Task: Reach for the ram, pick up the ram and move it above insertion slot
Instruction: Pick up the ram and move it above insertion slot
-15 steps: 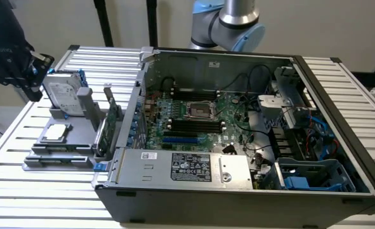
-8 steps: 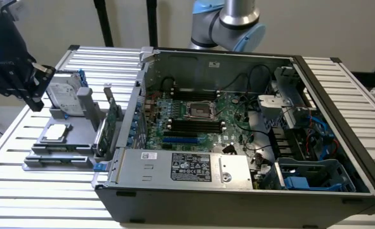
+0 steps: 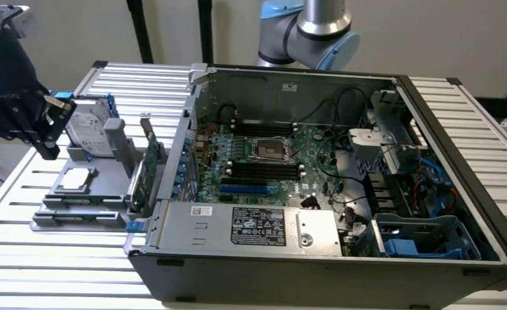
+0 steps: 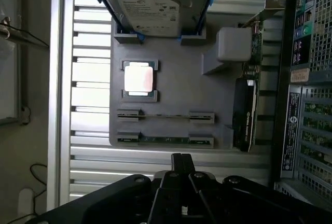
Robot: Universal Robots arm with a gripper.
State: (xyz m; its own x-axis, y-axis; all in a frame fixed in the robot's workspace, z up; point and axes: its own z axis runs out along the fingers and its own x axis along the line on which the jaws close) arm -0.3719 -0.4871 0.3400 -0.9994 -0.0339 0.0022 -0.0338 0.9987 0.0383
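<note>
The ram is a thin green stick (image 4: 165, 140) standing on edge between two grey clips on the grey fixture plate (image 4: 171, 86). A second like stick (image 4: 165, 115) stands just beside it. My gripper (image 4: 181, 159) hovers off the plate's edge closest to these sticks, its black fingers shut together with nothing between them. In the exterior view the gripper (image 3: 46, 148) hangs above the fixture plate (image 3: 106, 190) at that view's left, close to the hard drive (image 3: 90, 132). Black memory slots (image 3: 262, 170) lie on the motherboard inside the open computer case (image 3: 322, 255).
On the plate a square silver processor (image 4: 139, 78) sits between the sticks and the hard drive (image 4: 155, 6). A green expansion card (image 4: 246, 115) with a metal bracket stands at the plate's side towards the case. The slatted metal table (image 3: 55, 258) carries everything. Cables and drive bays (image 3: 408, 194) crowd the case.
</note>
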